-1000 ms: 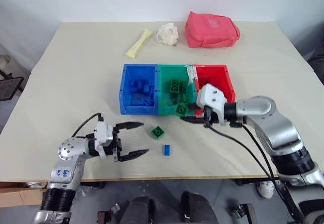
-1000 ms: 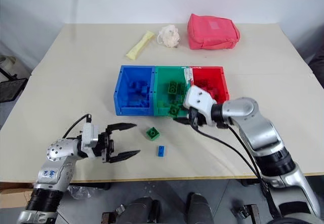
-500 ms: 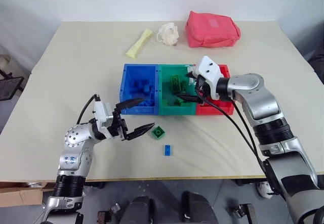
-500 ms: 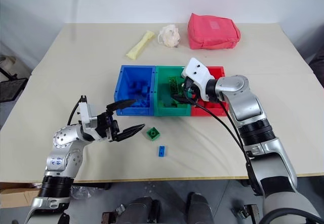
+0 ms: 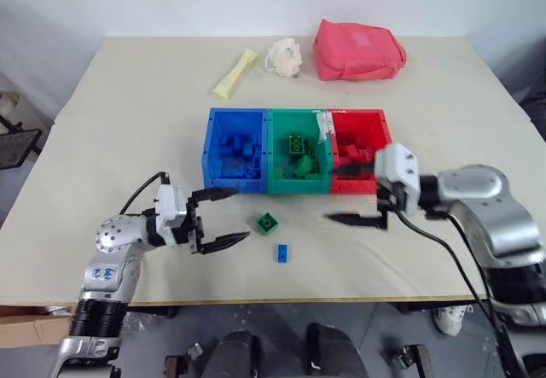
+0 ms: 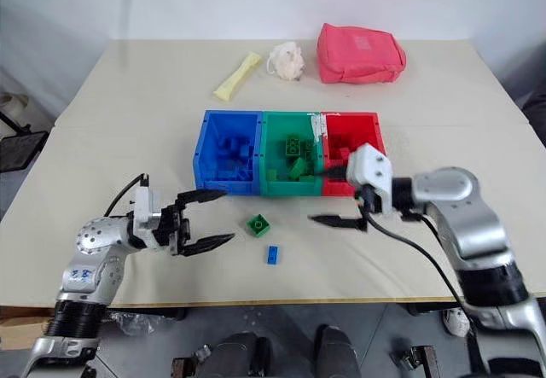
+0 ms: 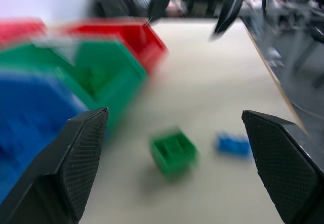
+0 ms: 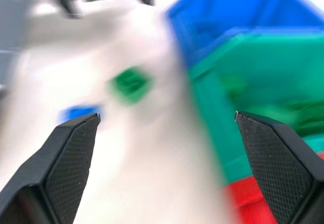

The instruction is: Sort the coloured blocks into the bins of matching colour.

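Three joined bins stand mid-table: blue (image 5: 207, 152), green (image 5: 297, 185) and red (image 5: 358, 114). Green blocks (image 5: 295, 144) lie in the green bin, and blue ones (image 5: 239, 149) lie in the blue bin. On the table in front of the bins rest a square green block (image 5: 268, 223) and a small blue block (image 5: 281, 252). My left gripper (image 5: 242, 214) is open and empty, just left of the green block. To the block's right, in front of the red bin, my right gripper (image 5: 333, 194) is also open and empty. The left wrist view shows both loose blocks, green (image 7: 173, 153) and blue (image 7: 233, 144), ahead of the fingers.
A pink fabric pouch (image 5: 357, 49), a white puffball (image 5: 284, 56) and a pale yellow strip (image 5: 234, 72) lie at the back of the table. The table's front edge (image 5: 281, 299) runs close below the blue block.
My right gripper, shut on a green block a second ago, rose over the green bin, opened, and drew back toward me and to the right, empty. The left gripper reached forward, then returned.
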{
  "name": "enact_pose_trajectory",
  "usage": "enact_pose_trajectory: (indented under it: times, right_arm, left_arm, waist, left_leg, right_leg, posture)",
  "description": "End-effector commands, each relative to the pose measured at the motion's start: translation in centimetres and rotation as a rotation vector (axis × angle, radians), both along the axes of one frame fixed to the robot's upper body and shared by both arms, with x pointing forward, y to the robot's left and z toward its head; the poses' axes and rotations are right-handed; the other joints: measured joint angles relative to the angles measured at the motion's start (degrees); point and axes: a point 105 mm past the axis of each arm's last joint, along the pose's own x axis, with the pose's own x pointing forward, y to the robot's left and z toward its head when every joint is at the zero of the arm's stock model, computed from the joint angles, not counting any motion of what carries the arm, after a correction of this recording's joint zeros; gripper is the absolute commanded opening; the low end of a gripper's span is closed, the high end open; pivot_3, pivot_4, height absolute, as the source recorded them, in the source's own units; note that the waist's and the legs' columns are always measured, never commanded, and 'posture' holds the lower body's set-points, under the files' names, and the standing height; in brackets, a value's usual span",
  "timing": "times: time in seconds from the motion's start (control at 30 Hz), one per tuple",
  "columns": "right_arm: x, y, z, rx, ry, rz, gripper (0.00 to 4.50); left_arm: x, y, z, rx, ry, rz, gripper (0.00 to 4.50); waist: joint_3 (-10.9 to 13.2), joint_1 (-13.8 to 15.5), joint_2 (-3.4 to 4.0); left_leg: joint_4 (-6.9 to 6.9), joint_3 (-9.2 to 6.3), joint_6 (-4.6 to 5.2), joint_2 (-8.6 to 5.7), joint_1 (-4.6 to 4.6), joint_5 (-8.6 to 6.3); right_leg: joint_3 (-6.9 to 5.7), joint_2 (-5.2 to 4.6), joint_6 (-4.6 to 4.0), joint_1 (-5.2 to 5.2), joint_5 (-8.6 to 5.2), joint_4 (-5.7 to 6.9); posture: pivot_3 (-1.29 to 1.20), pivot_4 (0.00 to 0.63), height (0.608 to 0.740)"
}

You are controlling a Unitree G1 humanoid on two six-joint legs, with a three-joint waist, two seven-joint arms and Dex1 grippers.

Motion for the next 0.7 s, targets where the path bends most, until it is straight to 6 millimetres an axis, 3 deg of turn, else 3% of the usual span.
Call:
enact_pose_trajectory:
  times: [0.03, 0.17, 0.37, 0.7]
  right_arm:
    - [-1.6, -1.0, 0.7, -0.008, -0.036, 0.065, 4.47]
    - [-2.2, -2.5, -0.5, -0.037, -0.007, 0.070, 4.47]
    - [-1.8, -2.9, -0.6, 0.003, 0.018, 0.089, 4.47]
    - [-2.0, -4.2, -0.6, 0.081, 0.095, 0.178, 4.47]
  left_arm:
    - [-0.8, 0.4, -0.4, 0.038, 0.025, -0.030, 4.50]
    - [-1.7, 0.7, -0.9, 0.085, 0.076, -0.028, 4.50]
    - [-2.8, 0.6, -1.0, 0.111, 0.115, -0.011, 4.50]
    - [-5.2, -3.0, -0.7, 0.120, 0.110, 0.106, 4.50]
  waist:
    - [0.0, 0.0, 0.00]
    - [0.0, -0.1, -0.01]
    - [0.0, -0.1, 0.01]
    - [0.0, 0.0, 0.02]
  left_leg:
    - [0.01, 0.00, 0.00, 0.00, 0.01, 0.00]
    - [0.02, -0.02, -0.01, 0.03, 0.02, 0.00]
    - [0.00, -0.07, -0.03, 0.07, 0.02, -0.02]
    - [-0.04, -0.17, -0.03, 0.03, 0.04, -0.02]
  right_leg:
    - [0.04, -0.02, 0.00, 0.02, 0.00, -0.02]
    - [0.24, -0.09, 0.00, 0.03, 0.00, -0.04]
    - [0.34, -0.34, 0.00, 0.04, 0.00, -0.11]
    - [0.30, -0.44, 0.00, 0.18, 0.00, -0.31]
  posture:
    - [0.00, 0.150, 0.740]
    - [0.00, 0.150, 0.740]
    - [0.00, 0.150, 0.740]
    - [0.00, 0.150, 0.740]
